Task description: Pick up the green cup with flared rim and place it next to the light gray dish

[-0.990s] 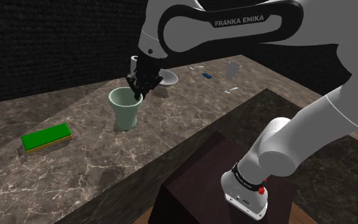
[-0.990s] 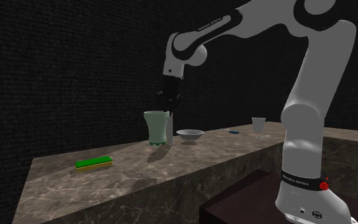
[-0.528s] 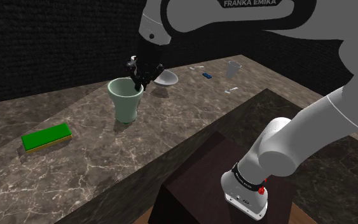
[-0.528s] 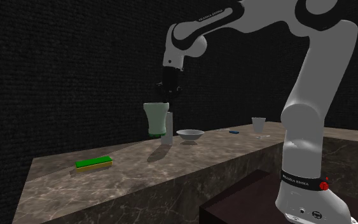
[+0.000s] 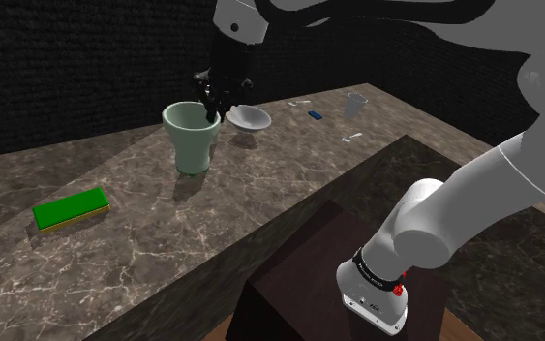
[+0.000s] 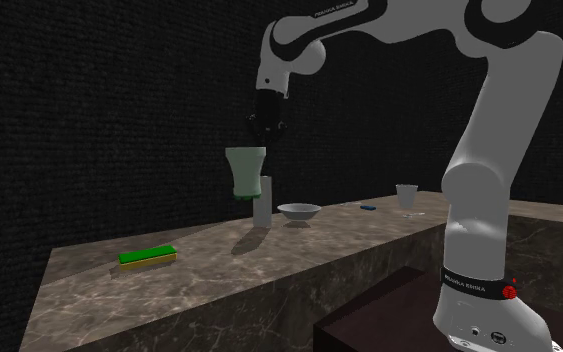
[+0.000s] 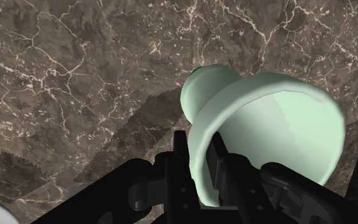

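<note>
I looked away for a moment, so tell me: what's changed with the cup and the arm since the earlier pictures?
The hand, clamped on the cup's rim, has raised it straight up off the counter, where it stood a second ago; the cup now hangs in the air. Nothing was let go. The dish, the green block and the glass lie where they were.

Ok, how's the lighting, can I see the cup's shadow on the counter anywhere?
Shoulder view: dim, even light, a faint dark patch on the counter below the cup. Second exterior view: dark backdrop, soft shadow under the cup. Wrist view: brightest, a hard-edged shadow band crosses the counter beside the end effector.
</note>
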